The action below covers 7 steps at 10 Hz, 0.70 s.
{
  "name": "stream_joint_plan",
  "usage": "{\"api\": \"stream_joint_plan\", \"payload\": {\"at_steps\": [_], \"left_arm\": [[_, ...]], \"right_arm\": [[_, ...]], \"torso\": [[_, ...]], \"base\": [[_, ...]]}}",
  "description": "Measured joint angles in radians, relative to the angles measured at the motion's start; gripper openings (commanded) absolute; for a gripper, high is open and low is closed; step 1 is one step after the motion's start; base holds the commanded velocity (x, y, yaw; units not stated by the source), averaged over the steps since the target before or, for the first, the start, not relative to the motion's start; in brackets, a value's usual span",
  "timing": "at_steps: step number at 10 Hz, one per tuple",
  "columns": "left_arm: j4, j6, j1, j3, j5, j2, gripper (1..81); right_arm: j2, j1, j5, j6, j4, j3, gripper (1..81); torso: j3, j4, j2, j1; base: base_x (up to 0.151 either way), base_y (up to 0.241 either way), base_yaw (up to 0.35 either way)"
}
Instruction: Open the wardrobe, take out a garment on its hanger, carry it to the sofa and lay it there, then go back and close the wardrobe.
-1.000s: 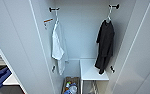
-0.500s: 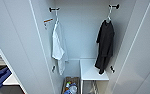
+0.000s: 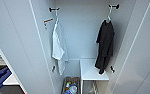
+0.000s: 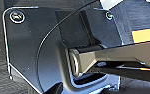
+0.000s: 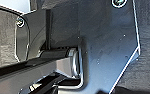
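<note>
Head view: limp black garment hangs, seemingly creased.

Garment right in wardrobe, top left.

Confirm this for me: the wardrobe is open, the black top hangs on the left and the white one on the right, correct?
Not quite. The head view shows the wardrobe open, but the sides are swapped: the black top hangs on the right on its hanger, and the white top hangs on the left.
</note>
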Motion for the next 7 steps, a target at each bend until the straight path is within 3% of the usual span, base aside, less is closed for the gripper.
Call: {"api": "stream_joint_plan", "payload": {"at_steps": [2,7], "left_arm": [[0.0,0.0,0.001,0.0,0.0,0.0,81.1],[0.0,0.0,0.011,0.0,-0.001,-0.002,81.1]], "right_arm": [[0.008,-0.007,0.007,0.0,0.0,-0.005,81.1],[0.021,-0.013,0.006,-0.003,-0.003,-0.01,81.1]], "torso": [[0.0,0.0,0.0,0.0],[0.0,0.0,-0.002,-0.002]], "base": [[0.0,0.0,0.0],[0.086,0.0,0.0]]}}
